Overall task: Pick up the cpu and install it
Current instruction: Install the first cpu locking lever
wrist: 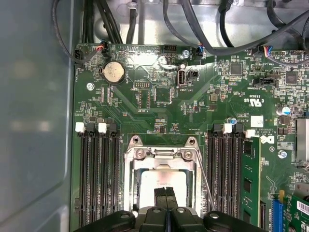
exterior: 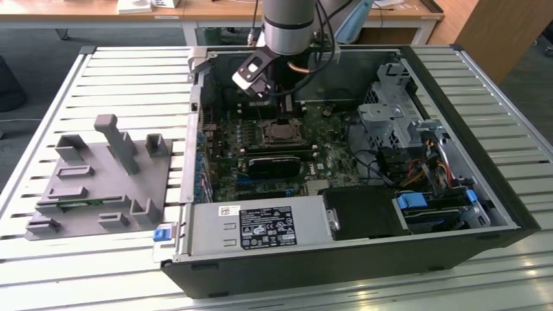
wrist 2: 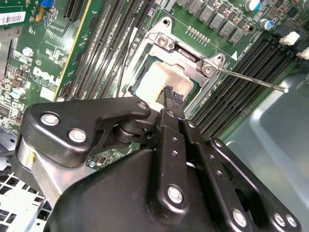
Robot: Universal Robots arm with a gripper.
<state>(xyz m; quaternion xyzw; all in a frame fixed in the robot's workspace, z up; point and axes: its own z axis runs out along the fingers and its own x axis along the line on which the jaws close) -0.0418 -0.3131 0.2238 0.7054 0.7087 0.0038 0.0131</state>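
So my gripper (wrist: pixel 165 193) hangs right over the socket (wrist: pixel 164 159), fingers pinched together with nothing between them — the cpu (wrist 2: pixel 161 79) already sits in the socket straight below my tips, square, so no long axis.

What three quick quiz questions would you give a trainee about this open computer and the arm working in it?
1. True or false: the cpu lies inside the metal-framed motherboard socket.
2. Multiple choice: in the first wrist view, the end effector has its fingers A) spread wide apart, B) shut together over the cpu, C) clamped on a cable.
3. Fill in: the grey plastic tray sits outside the computer case, on the exterior view's ____.

Key: 1 true; 2 B; 3 left.
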